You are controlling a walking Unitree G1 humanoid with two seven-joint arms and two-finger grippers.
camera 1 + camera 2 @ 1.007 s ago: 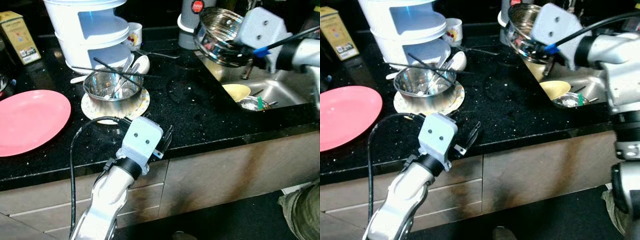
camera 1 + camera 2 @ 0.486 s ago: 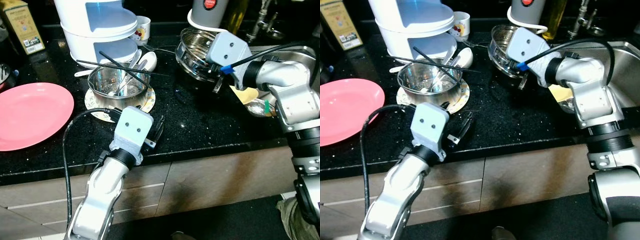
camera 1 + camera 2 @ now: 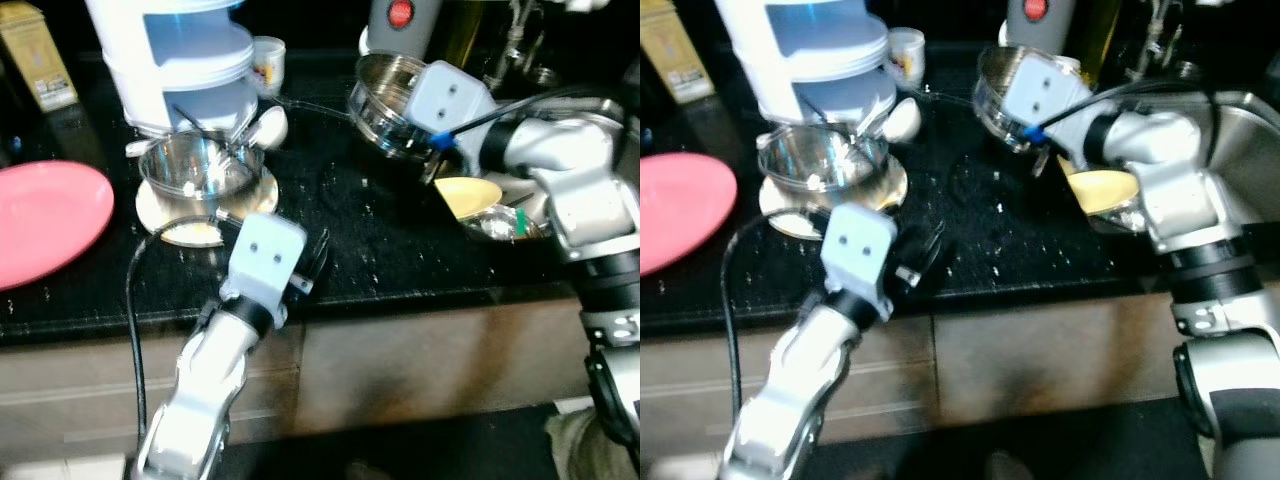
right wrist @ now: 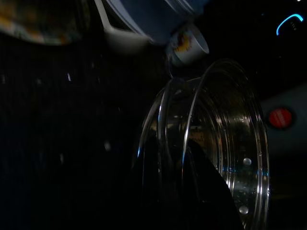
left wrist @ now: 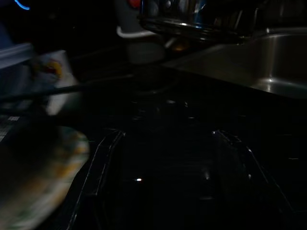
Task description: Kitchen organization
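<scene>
My right gripper (image 3: 415, 135) is shut on the rim of a steel bowl (image 3: 383, 92), one finger inside and one outside (image 4: 152, 182). It holds the bowl tilted over the black counter (image 3: 380, 250), just in front of a grey kettle (image 3: 395, 18) and left of the sink (image 3: 1230, 130). Whether the bowl touches the counter I cannot tell. My left gripper (image 3: 316, 262) hovers open and empty above the counter's front edge, fingers (image 5: 103, 160) spread wide. A second steel bowl (image 3: 195, 168) with chopsticks and utensils sits on a patterned plate (image 3: 190, 232).
A pink plate (image 3: 45, 220) lies at the far left. A white appliance (image 3: 175, 50), a mug (image 3: 266, 60), a white spoon (image 3: 266, 125) and a yellow box (image 3: 35, 65) line the back. In the sink lie a yellow bowl (image 3: 470, 195) and a small steel dish (image 3: 497, 226).
The right gripper has carried the steel bowl leftward from above the sink to over the counter in front of the kettle. The camera has shifted and blurred. The left gripper stays open.
</scene>
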